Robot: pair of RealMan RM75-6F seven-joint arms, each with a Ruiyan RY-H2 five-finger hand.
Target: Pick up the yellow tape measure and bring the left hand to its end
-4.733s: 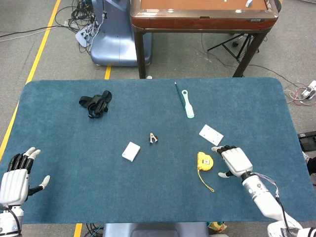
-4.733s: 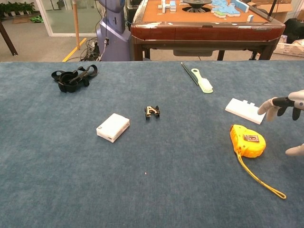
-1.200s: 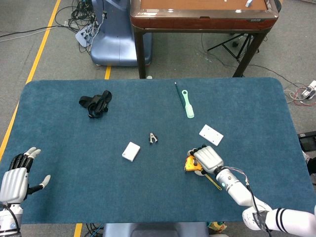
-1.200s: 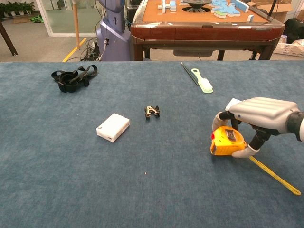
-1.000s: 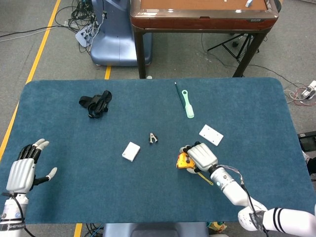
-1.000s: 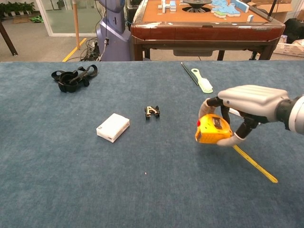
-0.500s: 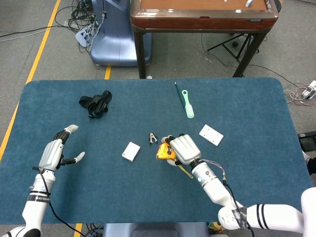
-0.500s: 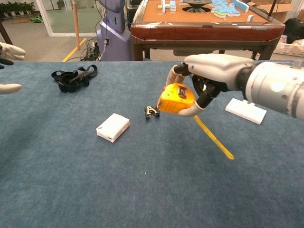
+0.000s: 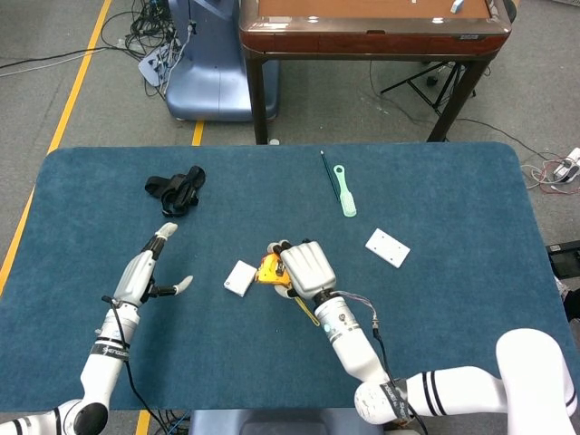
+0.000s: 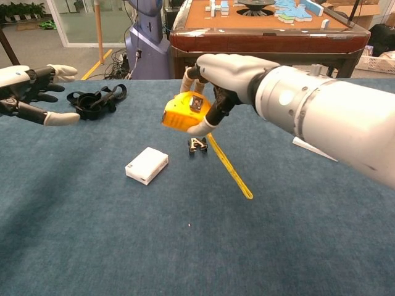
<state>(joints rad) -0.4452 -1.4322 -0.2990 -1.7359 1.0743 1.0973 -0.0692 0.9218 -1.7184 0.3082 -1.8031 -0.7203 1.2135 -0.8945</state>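
Above the table [image 10: 74, 246], right hand [image 10: 225, 74] grips one tape measure [image 10: 183, 112].

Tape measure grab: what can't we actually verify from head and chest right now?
- Head view: right hand covers part of the yellow tape measure; its grip underneath is hidden.
- Chest view: the binder clip is just left of the tape strip; whether the strip's tip touches the table cannot be told.
- Chest view: left hand is cut off by the left edge.
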